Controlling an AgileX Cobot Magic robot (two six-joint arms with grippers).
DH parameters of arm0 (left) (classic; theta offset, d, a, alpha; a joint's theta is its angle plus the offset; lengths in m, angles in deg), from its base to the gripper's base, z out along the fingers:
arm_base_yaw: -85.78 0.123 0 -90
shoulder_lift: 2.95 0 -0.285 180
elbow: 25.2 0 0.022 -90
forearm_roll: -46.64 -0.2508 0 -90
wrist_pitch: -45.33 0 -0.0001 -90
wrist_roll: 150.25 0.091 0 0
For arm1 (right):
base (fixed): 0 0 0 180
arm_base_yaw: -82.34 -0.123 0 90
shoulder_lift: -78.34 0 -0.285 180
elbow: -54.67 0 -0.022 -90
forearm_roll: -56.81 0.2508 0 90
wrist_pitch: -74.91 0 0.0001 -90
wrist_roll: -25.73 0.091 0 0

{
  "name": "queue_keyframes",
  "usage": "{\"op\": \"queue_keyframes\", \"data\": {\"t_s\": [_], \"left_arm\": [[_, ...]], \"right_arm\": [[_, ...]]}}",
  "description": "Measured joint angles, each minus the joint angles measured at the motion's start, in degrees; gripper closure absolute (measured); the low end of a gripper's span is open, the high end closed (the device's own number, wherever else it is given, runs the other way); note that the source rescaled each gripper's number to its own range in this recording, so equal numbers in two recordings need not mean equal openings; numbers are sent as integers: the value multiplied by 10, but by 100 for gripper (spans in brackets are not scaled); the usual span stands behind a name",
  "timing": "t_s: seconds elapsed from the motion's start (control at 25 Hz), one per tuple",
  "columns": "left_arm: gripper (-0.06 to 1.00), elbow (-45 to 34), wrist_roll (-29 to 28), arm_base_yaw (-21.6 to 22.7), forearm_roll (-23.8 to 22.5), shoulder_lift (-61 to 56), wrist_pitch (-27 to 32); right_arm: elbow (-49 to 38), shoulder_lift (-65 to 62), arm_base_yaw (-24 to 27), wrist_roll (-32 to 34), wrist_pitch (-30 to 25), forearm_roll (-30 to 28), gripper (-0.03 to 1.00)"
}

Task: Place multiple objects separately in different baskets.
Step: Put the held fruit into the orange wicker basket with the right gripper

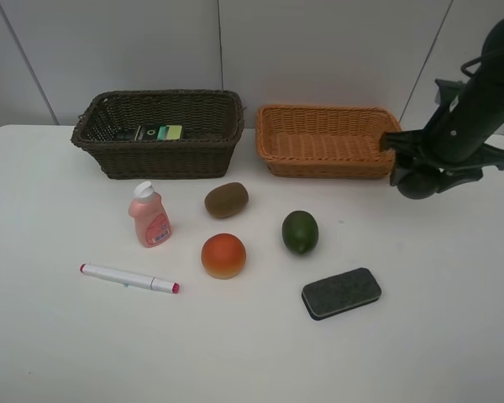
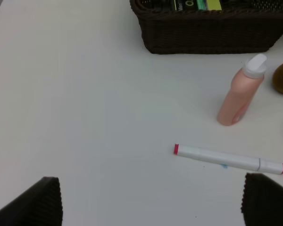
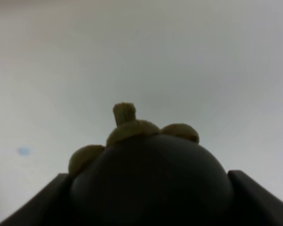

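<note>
Our right gripper (image 1: 417, 178) clasps the dark-green round fruit (image 3: 151, 183) between partly spread jaws, just right of the light orange-tan basket (image 1: 319, 158). Our left gripper (image 2: 151, 202) gapes wide, holding nothing, near the white pink-tipped marker (image 2: 228, 159) at near left. The dark-green box (image 1: 158, 133) lies inside the dark brown basket (image 1: 151, 161).

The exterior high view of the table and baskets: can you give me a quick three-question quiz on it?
1. True or false: the dark-green box lies in the dark brown basket.
2. The right gripper holds: A nothing, B a dark round fruit, C a spoon.
3. Which thing stands upright on the table?
Key: 1 true; 2 B; 3 the pink bottle.
</note>
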Motion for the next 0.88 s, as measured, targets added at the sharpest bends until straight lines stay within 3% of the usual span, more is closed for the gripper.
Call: {"op": "queue_keyframes", "data": {"t_s": [0.16,0.32,0.68,0.88], "left_arm": [[-6,0,0,0,0,0,0],[-6,0,0,0,0,0,0],[-6,0,0,0,0,0,0],[-6,0,0,0,0,0,0]], "right_arm": [[92,-1,-16,-12,-21,-21,40],[156,5,-16,-22,-8,-30,40],[185,113,-16,-67,114,-31,40],[185,185,-16,-69,145,-43,40]]}}
